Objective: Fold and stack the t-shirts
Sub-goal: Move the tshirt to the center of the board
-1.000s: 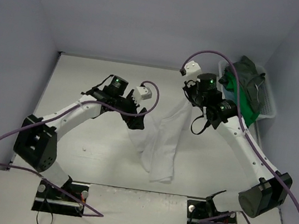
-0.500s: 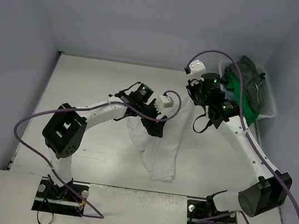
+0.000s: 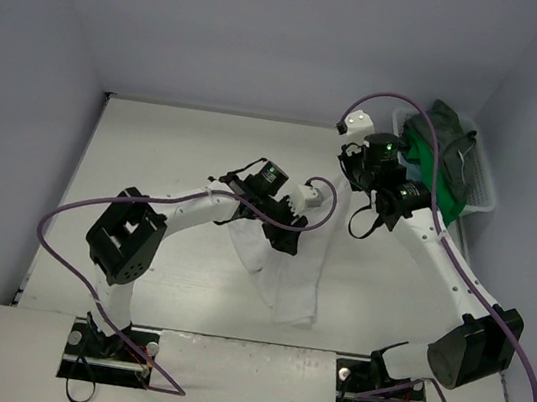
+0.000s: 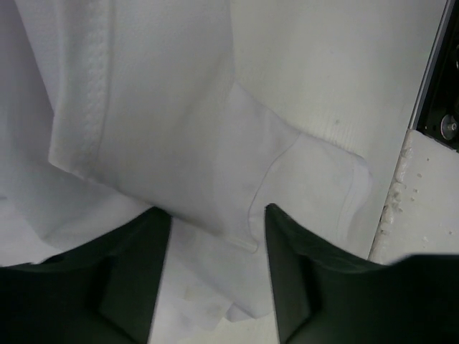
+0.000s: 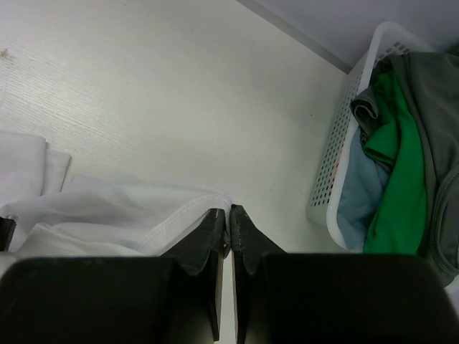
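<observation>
My right gripper (image 5: pixel 229 212) clamped on white t-shirt (image 4: pixel 165 107) hem, shirt hanging down onto table (image 3: pixel 156 144). My left gripper (image 4: pixel 215 210) fingers apart (cloth just ahead). Take single hem edge only, pinch firmly, then spread flat.

Lab test cell: bare walls (image 3: pixel 274 30), white table (image 3: pixel 156 139), bolted arms (image 3: pixel 441 262).

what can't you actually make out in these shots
- Top view: tips of the left tool, hidden under its own wrist.
- Left wrist view: the white shirt runs off the top and left edges, so its full shape is lost.
- Right wrist view: the basket is cut off at right; the blue shirt lies mostly under the green shirt.
</observation>
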Controlling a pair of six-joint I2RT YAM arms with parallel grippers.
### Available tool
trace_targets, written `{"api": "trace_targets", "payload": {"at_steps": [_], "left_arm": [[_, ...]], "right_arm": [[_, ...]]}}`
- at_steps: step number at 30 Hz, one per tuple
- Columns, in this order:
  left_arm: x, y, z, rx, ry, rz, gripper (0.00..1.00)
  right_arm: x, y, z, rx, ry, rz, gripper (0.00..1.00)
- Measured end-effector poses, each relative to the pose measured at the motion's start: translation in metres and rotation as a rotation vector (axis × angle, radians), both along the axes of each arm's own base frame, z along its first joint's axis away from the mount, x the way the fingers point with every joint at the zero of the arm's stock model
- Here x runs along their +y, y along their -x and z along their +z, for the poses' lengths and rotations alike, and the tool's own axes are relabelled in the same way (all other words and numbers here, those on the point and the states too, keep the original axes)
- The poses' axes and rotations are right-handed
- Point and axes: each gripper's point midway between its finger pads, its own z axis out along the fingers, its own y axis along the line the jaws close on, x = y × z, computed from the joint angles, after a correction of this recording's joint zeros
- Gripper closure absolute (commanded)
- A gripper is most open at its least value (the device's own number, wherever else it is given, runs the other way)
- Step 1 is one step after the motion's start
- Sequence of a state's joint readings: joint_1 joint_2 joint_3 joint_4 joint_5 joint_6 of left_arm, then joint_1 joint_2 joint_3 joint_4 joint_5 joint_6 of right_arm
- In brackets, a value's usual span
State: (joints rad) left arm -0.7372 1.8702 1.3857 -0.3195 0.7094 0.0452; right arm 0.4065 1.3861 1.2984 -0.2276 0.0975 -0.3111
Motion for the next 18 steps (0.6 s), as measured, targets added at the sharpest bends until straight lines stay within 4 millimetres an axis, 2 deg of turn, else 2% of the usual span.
{"api": "trace_targets", "payload": {"at_steps": [1,3,14,16,17,18], "left_arm": [[0.0,0.0,0.0,-0.002,0.0,0.0,0.66],[0.0,-0.001,-0.001,0.0,-0.002,-0.001,0.72],[-0.004,-0.006,-0.01,0.009,-0.017,0.003,0.7],[-0.005,-0.008,-0.01,0.007,-0.017,0.004,0.76],[-0.005,-0.008,-0.011,0.01,-0.018,0.005,0.84],[-0.005,-0.008,-0.013,0.014,-0.021,0.006,0.88]], "right_arm": [[0.0,0.0,0.0,0.0,-0.001,0.001,1.0],[0.0,0.0,-0.001,0.002,-0.001,0.001,1.0],[0.003,0.002,-0.008,0.018,-0.015,0.008,1.0],[0.004,0.003,-0.008,0.021,-0.023,0.011,1.0],[0.005,0.003,-0.009,0.021,-0.025,0.012,1.0],[0.005,0.003,-0.009,0.022,-0.027,0.012,1.0]]}}
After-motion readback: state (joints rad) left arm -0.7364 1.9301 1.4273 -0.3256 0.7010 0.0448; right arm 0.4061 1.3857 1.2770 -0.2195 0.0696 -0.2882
